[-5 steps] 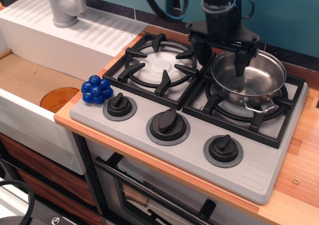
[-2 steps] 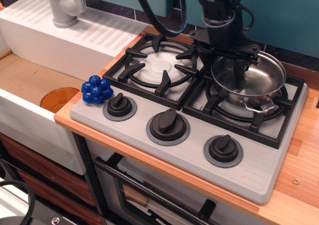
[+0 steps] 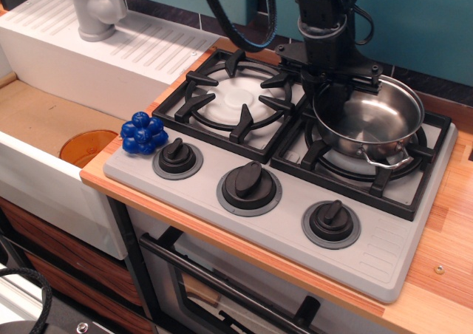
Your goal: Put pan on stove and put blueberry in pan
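The steel pan (image 3: 369,118) sits upright on the right burner grate of the grey stove (image 3: 384,264). My gripper (image 3: 336,83) is at the pan's back left rim. Its jaws have closed on the rim, and the fingertips are partly hidden against the dark grate and rim. The blueberry (image 3: 144,133), a cluster of glossy dark-blue balls, rests on the stove's front left corner, beside the left black knob (image 3: 177,157) and far left of my gripper. The left burner (image 3: 235,99) is bare.
A white sink (image 3: 52,179) with an orange drain disc (image 3: 87,146) lies left of the stove. A grey faucet (image 3: 96,9) and a ribbed white drainboard (image 3: 126,46) stand at the back left. Two more knobs (image 3: 249,187) (image 3: 330,223) line the stove's front. Wooden counter (image 3: 443,267) runs to the right.
My gripper has moved to the pan's back left rim; the finger that reached inside the pan is still inside it. The pan and blueberry have not moved.
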`<state>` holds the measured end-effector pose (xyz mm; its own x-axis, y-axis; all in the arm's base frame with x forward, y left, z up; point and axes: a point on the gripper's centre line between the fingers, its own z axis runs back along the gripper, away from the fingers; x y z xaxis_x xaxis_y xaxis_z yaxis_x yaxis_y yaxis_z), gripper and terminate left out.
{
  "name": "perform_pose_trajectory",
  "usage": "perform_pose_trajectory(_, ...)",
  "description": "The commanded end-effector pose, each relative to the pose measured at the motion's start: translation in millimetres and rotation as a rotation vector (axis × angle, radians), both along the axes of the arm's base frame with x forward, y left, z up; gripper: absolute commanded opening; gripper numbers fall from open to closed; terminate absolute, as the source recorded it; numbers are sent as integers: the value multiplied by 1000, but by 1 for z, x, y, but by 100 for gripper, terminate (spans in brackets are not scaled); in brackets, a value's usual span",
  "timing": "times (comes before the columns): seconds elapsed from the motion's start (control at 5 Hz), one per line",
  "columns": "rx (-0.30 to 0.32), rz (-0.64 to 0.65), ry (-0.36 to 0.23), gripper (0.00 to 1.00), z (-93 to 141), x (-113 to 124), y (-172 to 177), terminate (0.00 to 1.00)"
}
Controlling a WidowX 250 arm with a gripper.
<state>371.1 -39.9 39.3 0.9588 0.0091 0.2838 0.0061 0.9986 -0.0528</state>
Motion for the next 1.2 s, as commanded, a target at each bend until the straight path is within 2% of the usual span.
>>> perform_pose_trajectory(0.0, 25, -35, 9, 0, 50, -5, 6, 0)
perform_pose_trajectory(0.4, 94, -23, 65, 0, 104, -16, -3, 0)
perform_pose_trajectory(0.6, 123, -41, 86, 0, 121, -13, 3, 0)
perform_pose_trajectory(1.0, 175, -101, 92, 0, 132, 2, 53, 0)
